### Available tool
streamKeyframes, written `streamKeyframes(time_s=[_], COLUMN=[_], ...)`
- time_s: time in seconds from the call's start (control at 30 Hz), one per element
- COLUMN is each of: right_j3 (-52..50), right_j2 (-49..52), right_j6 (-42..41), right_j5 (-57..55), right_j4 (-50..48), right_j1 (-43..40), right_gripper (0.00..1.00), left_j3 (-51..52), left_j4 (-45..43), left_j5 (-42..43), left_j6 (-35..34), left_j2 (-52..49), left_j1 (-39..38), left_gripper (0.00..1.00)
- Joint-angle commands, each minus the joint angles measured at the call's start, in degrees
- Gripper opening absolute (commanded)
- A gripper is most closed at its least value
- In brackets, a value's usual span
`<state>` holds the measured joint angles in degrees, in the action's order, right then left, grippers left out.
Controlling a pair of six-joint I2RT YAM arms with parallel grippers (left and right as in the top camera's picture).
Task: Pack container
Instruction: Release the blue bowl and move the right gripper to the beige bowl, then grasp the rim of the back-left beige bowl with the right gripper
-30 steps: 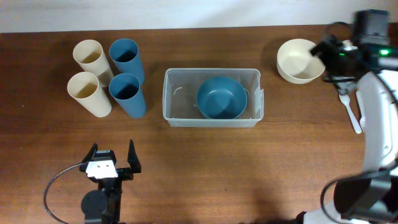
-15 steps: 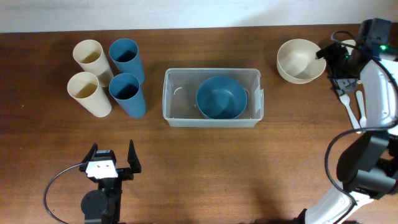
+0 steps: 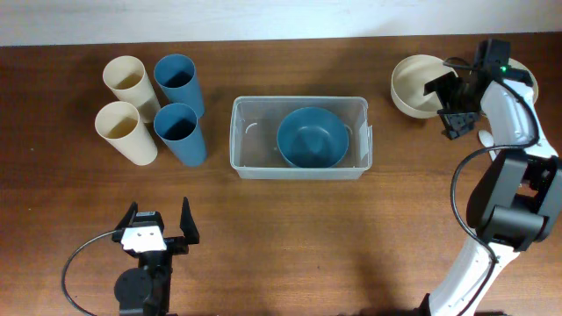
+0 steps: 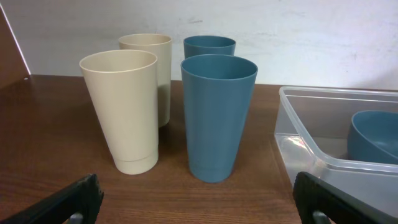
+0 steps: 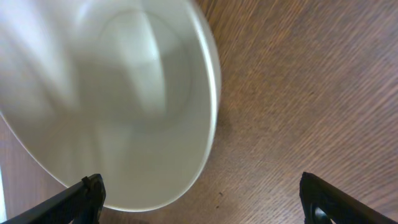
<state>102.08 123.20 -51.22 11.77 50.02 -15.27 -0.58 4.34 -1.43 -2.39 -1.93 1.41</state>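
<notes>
The clear rectangular container [image 3: 255, 132] stands mid-table with a blue bowl [image 3: 313, 137] inside it; both also show at the right of the left wrist view, the container [image 4: 311, 149] and the bowl [image 4: 376, 134]. A cream bowl [image 3: 411, 83] sits on the table at the far right. My right gripper [image 3: 446, 105] is open at that bowl's right rim. In the right wrist view the cream bowl [image 5: 124, 99] fills the upper left, its rim edge between the spread fingers of the right gripper [image 5: 202, 202]. My left gripper [image 3: 158, 230] is open and empty near the front left.
Two cream cups [image 3: 126, 132] and two blue cups [image 3: 180, 132] stand upright left of the container; in the left wrist view the nearest cream cup [image 4: 124, 109] and blue cup [image 4: 217, 115] are just ahead. A white utensil tip [image 3: 486, 138] peeks out beside the right arm.
My right gripper has swung in from the far right edge and come down leftward to the cream bowl's right rim. The left arm and all objects have not moved.
</notes>
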Motion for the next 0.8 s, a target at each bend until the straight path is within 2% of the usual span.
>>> streamKeyframes(time_s=[0.0,0.3,0.67,0.77], right_j3=[0.0,0.0,0.0,0.0], right_j2=[0.3,3.3,4.4,4.8], right_j6=[-1.4,-1.9,-1.8,-1.8], right_j5=[-2.6,-2.7,-4.3,-4.3], right_j4=[-0.6,-1.3,-2.4,-2.3], right_j1=[0.6,0.6,0.6,0.6], right_gripper=[0.94,0.94,0.87,0.77], left_j3=[0.1,0.1,0.1,0.1], left_j4=[0.4,0.4,0.4,0.4], left_j5=[0.8,0.8,0.8,0.8], left_j6=[0.5,0.5,0.5,0.5], left_j2=[0.0,0.0,0.0,0.0], left_j1=[-0.1,-0.1,-0.1,-0.1], left_gripper=[1.0,1.0,1.0,1.0])
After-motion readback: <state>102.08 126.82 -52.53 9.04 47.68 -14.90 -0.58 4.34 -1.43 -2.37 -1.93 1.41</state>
